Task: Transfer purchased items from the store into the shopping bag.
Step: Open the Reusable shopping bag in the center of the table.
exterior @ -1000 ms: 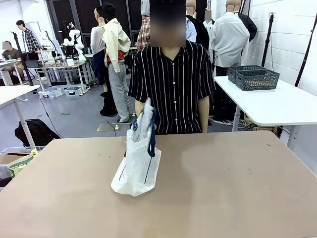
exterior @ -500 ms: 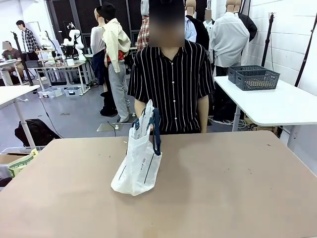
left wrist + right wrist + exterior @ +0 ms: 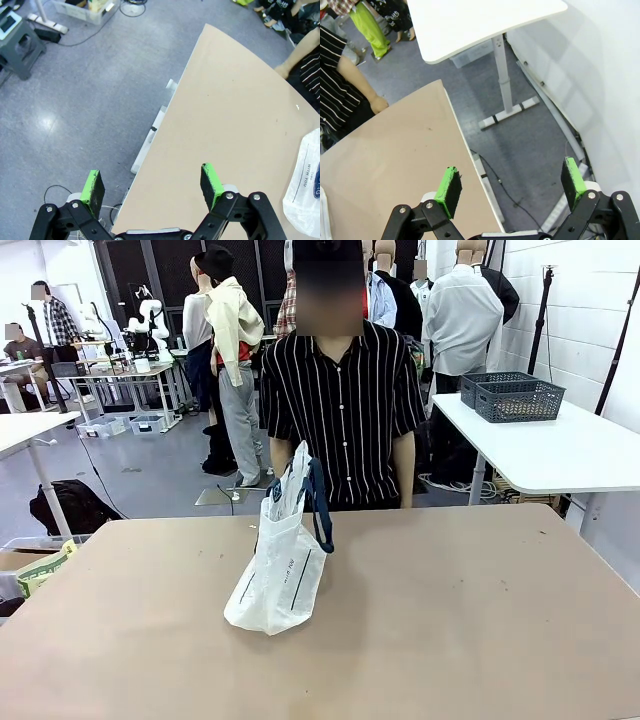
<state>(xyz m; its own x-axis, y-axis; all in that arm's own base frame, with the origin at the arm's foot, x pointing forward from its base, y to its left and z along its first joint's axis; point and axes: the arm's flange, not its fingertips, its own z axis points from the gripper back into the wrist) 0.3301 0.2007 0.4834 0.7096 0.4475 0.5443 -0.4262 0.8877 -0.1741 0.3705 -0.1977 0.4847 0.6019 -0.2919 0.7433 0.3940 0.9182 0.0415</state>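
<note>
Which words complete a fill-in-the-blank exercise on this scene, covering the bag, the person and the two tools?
1. The shopping bag stands on the table, and its strap handles are dark ____.
2. The person at the far side of the table wears a black shirt with thin white ____.
3. The left tool and the right tool are both ____ and hold nothing.
Missing words: blue; stripes; open.
</note>
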